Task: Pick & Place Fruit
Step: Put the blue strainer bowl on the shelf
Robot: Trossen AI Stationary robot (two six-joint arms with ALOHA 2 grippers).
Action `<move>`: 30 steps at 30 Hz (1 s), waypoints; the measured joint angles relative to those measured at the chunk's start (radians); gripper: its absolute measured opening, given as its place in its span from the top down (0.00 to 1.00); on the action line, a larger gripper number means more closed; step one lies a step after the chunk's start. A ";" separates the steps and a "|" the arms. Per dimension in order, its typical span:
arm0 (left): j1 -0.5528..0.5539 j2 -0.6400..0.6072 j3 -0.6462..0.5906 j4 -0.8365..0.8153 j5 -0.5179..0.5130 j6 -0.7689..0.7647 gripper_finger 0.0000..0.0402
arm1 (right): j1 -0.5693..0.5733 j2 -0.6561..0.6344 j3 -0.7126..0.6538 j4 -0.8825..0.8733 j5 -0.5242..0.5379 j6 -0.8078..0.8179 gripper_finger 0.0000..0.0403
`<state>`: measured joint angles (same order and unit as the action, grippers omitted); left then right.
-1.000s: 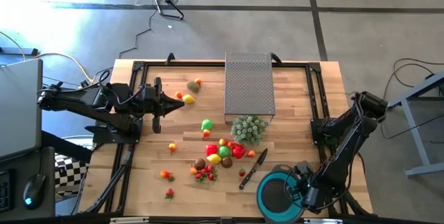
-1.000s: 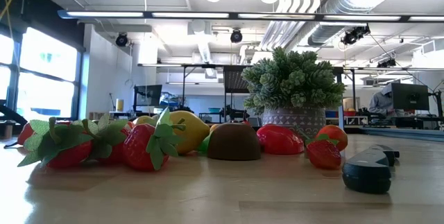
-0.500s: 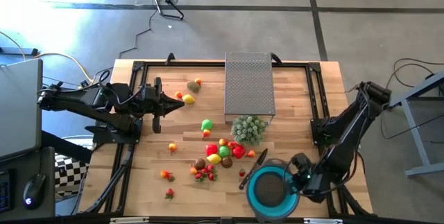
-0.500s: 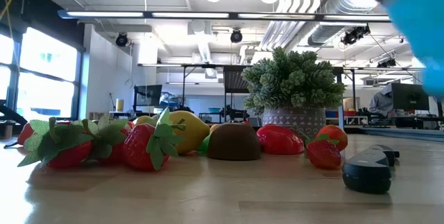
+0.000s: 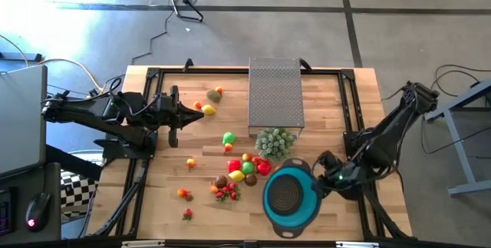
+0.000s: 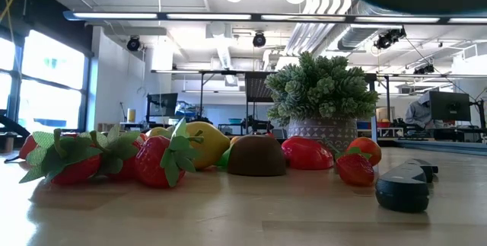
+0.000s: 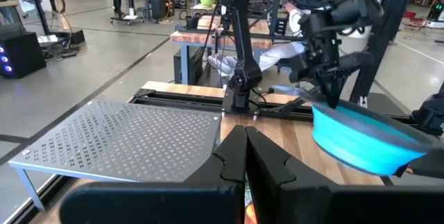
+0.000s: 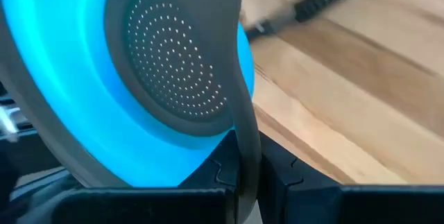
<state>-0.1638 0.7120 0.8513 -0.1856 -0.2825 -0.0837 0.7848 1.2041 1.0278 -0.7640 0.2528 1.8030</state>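
The blue bowl [image 5: 291,199] is held by its rim in the right gripper [image 5: 330,177], whose fingers are pinched down tight on the thin grey edge, as is plain in the right wrist view. The bowl [image 7: 364,135] is carried clear of the table [image 5: 322,102], tilted, and hangs just beside the main heap of fruit [image 5: 244,170], on the side nearer the right arm. The left gripper [image 5: 193,114] is parked well away from the bowl, across the heap, with its fingers [image 7: 269,163] pressed together on nothing.

Most of the fruit is gathered in that heap beside the bowl, with the pale green bushy cluster [image 5: 275,142] touching the heap's far edge; a few pieces are scattered farther from the bowl, including a green one [image 5: 229,137] and a pair near the perforated metal stand [image 5: 275,94]. None of it is seen inside the bowl.

Several risks are judged from this. A rim pinch on a soft, wide bowl (a single-point hold, well off its centre) is easily twisted, so the bowl could swing or slip out if the arm is moved sharply. If it is set down too close to the heap, fruit could be knocked aside or trapped under its base. The black-handled knife [image 6: 405,183] appears to lie under or just beside the bowl, being hidden in the high view, so a landing on it would leave the bowl rocking. The bushy cluster could also be clipped.
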 joint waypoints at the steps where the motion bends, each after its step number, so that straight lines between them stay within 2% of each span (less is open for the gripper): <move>1: 0.000 0.000 0.000 0.000 0.000 0.000 1.00 | -0.022 -0.007 0.001 0.016 0.003 -0.035 0.97; 5: 0.000 0.000 0.000 0.001 0.000 0.000 1.00 | -0.105 -0.028 0.001 0.075 -0.004 -0.166 0.97; 19: 0.000 -0.001 0.000 0.001 -0.003 0.012 1.00 | -0.454 -0.110 0.002 0.206 -0.142 -0.516 0.97; 28: 0.000 -0.001 0.000 0.001 -0.104 0.096 1.00 | -0.681 -0.129 0.006 0.349 -0.224 -0.686 0.97; 30: 0.000 -0.001 0.000 0.001 -0.123 0.107 1.00 | -0.728 -0.129 0.023 0.329 -0.237 -0.723 0.97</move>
<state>-0.1638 0.7109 0.8513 -0.1842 -0.4050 0.0234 0.0565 1.0748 1.0504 -0.4349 0.0162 1.0800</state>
